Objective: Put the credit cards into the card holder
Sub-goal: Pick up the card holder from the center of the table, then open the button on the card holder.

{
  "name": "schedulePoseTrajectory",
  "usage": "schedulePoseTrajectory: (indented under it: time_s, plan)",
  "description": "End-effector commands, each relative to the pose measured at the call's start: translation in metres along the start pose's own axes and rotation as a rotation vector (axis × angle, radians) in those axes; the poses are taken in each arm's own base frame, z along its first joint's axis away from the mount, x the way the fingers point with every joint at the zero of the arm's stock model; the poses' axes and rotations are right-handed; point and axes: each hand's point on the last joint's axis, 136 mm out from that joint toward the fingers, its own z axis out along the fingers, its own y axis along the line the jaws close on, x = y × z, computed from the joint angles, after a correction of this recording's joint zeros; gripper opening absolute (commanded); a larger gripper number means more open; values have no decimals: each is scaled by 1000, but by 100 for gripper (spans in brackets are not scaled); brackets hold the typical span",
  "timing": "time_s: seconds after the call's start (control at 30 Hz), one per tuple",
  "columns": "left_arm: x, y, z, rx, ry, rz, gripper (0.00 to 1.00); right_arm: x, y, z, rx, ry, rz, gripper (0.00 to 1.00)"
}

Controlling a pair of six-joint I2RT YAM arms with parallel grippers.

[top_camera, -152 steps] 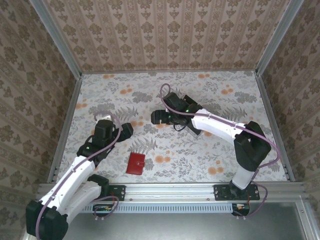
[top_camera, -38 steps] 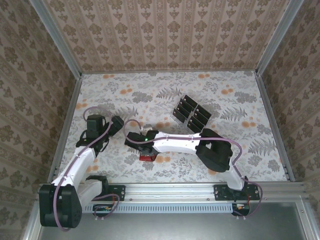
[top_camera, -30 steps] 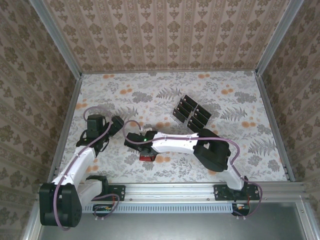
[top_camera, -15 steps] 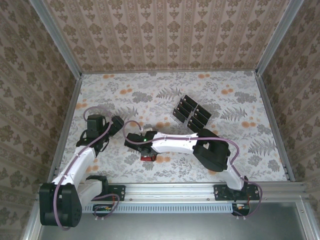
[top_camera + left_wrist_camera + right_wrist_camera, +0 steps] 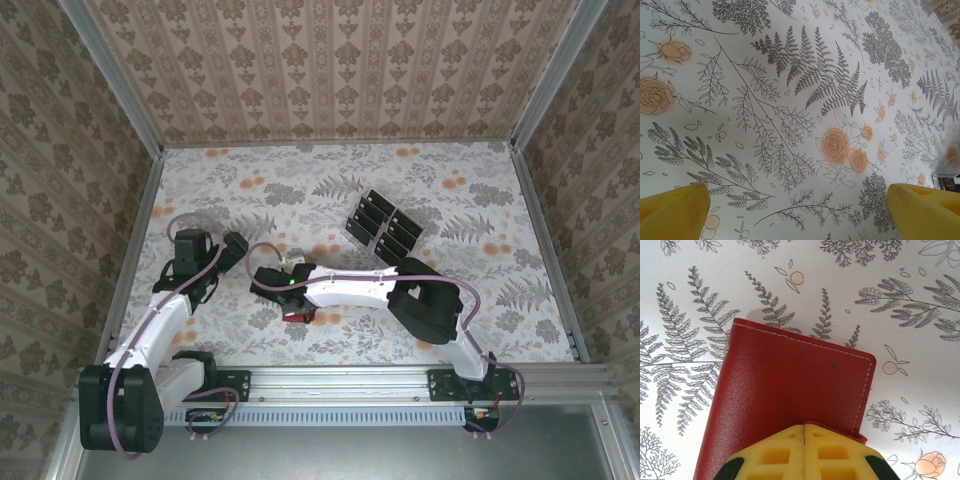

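Observation:
The red card holder [image 5: 790, 390] lies folded shut on the floral table, stitched edge away from me; from above, the red card holder [image 5: 297, 316] peeks out under my right wrist. My right gripper [image 5: 805, 427] is shut, its yellow fingertips pressed together on the middle of the wallet's face beside the snap tab [image 5: 860, 436], with nothing visible between the pads. The black credit cards [image 5: 385, 228] stand in rows at the table's middle back. My left gripper [image 5: 795, 210] is open over bare tablecloth, and the left gripper [image 5: 232, 248] sits left of the wallet.
The cards sit in a clear plastic tiered rack [image 5: 392, 248], and a corner of the clear rack [image 5: 950, 176] shows at the left wrist view's right edge. Metal rails [image 5: 135, 250] and patterned walls enclose the table. Open tablecloth lies left and right of the wallet.
Since five seconds ago my right arm swung from the card rack down onto the wallet, which shifted slightly right, and my left arm shifted only a little. Over the last second my right gripper finished closing.

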Motion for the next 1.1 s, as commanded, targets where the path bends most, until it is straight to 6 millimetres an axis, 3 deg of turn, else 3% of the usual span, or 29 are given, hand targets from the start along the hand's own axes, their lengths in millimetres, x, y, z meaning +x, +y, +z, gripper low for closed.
schedulePoseTrajectory:
  time_s: [0.0, 0.17, 0.6, 0.8, 1.07]
  plan:
    - [3, -10, 1, 52, 25, 23, 100, -15, -16, -16, -17, -44, 2, 0]
    - [19, -27, 6, 134, 102, 61, 100, -26, -23, -28, -104, -78, 45, 0]
    - [80, -78, 27, 339, 247, 114, 98, -34, -43, -35, -262, -92, 198, 0]
    - [91, -90, 31, 404, 249, 72, 96, -43, -46, -51, -313, -117, 238, 0]
    - [90, -111, 27, 510, 201, -6, 94, -63, -45, -76, -361, -170, 256, 0]
